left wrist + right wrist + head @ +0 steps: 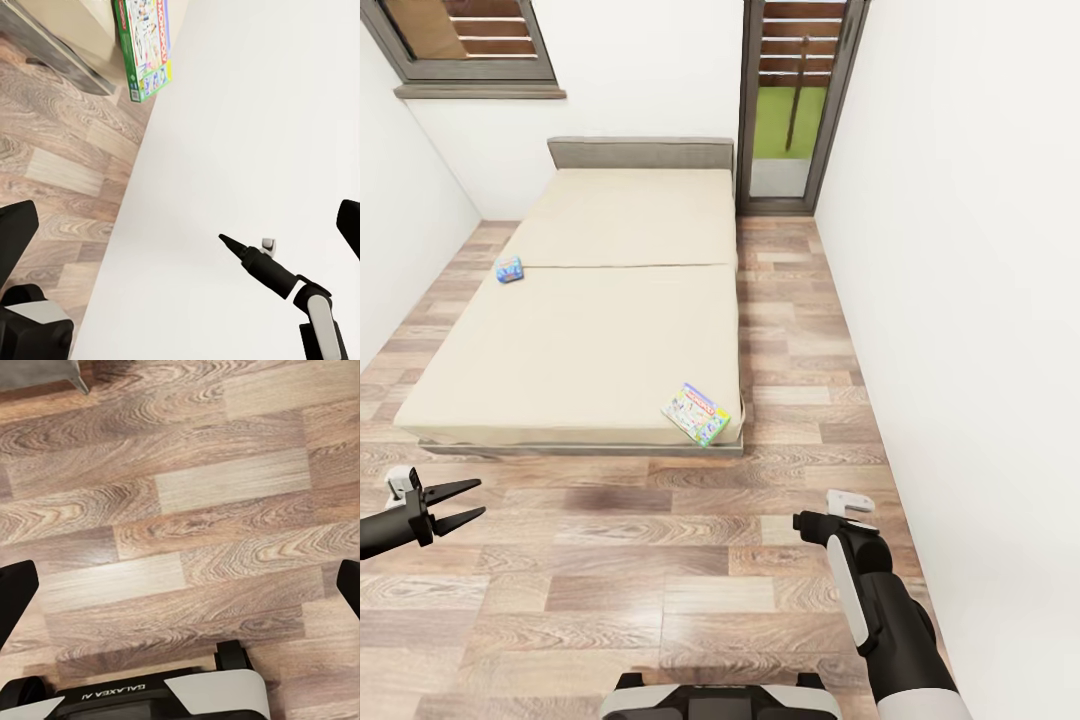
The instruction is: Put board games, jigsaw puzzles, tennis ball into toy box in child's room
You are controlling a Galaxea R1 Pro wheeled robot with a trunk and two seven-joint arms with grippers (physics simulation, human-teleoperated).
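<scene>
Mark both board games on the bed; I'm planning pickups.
Green board game point(696, 413), head view: middle of its lid, at the bed's near corner.
Blue board game point(509, 269), head view: middle of its top, left edge.

I can't read the small blue board game point(509, 269) near the bed's point(580, 340) left edge. The picture's edge cuts my left arm point(380, 530) and both windows. In the left wrist view the green board game point(144, 46) is cropped.
</scene>
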